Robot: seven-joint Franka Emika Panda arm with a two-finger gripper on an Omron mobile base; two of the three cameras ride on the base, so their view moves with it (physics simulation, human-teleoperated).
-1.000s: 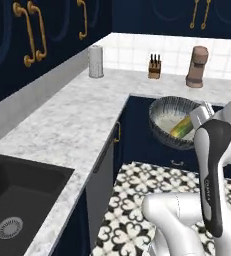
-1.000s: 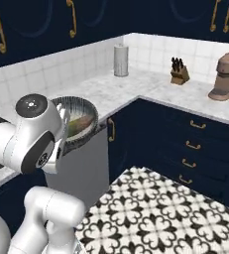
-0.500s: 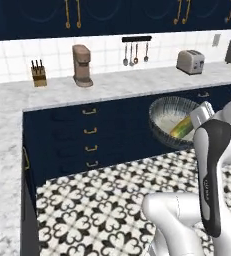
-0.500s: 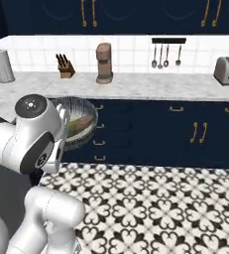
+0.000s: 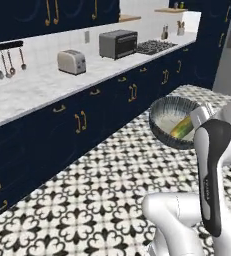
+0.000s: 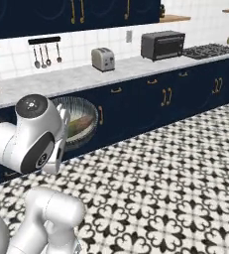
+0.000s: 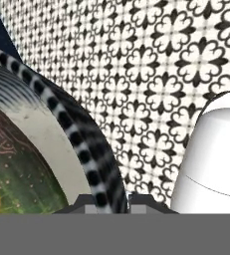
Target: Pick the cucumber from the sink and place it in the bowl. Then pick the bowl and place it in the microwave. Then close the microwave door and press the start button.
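The bowl [image 5: 171, 116] hangs in the air over the patterned floor, tilted so its pale inside faces the cameras, with the arm's white links beside it. In it lies the yellowish-green cucumber [image 5: 183, 129]. From the right base view the bowl [image 6: 82, 124] shows partly behind the arm's round joint. In the hand view my gripper [image 7: 106, 200] is shut on the bowl's dotted rim [image 7: 84, 142], one dark fingertip [image 7: 84, 201] on each side of it, and the cucumber [image 7: 17, 184] lies at the lower left. The sink and the microwave are out of view.
A long white counter over dark blue cabinets [image 5: 102, 107] runs along the wall. On it stand a toaster [image 5: 71, 62] and a toaster oven [image 5: 118, 44], with a stove top [image 5: 154, 46] further right. Utensils [image 6: 46, 53] hang on the wall. Black-and-white tiled floor [image 6: 175, 168] spreads ahead.
The whole scene has swept past as the base turned: the corner counter with knife block and coffee machine is gone, the toaster stretch has come in. The bowl stays in my grip.
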